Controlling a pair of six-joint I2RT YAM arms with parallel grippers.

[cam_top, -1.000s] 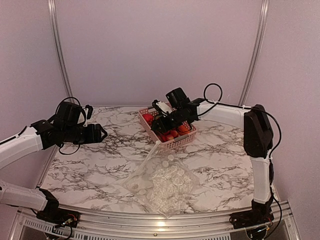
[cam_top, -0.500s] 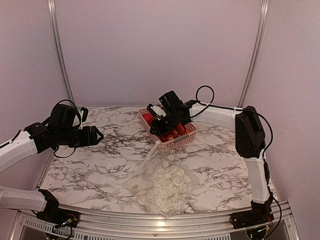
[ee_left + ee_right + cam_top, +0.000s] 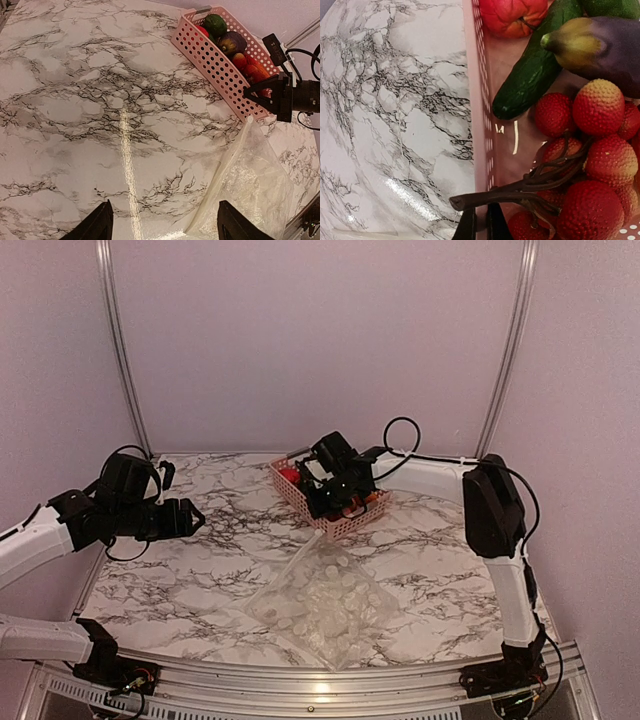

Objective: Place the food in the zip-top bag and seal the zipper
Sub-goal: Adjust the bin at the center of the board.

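The right arm reaches across the white marble-patterned table [image 3: 75, 100] to the pink slotted plastic basket [image 3: 215, 65], which stands at the far middle of the table. The right claw [image 3: 481, 225] sits at the basket's near end. Its two dark fingers are drawn close together, one on either side of the basket's wall, and the pink rim fills the narrow gap between them, so the claw appears clamped on that wall. The food lies in the basket. A red toy tomato [image 3: 512, 17] is at the far end, with a long dark green cucumber [image 3: 535, 70] slanting beside it. A dark purple eggplant with a yellowish cap [image 3: 605, 47] rests over a heap of red bumpy lychees [image 3: 600, 107]. A thin brown stem [image 3: 535, 187] curls across those lychees, and a round green pepper [image 3: 215, 22] shows at the far end. The clear soft zip-top bag with white round dots [image 3: 322, 602] lies flat on the table towards the near edge, in front of the basket, with one corner just beside the basket's near end. The whitish press-strip zipper [image 3: 222, 170] runs along the bag's left edge from that corner; I cannot tell whether it is pressed closed. The left claw [image 3: 165, 227] hovers above the left part of the table, well apart from basket and bag, with its fingers spread wide.
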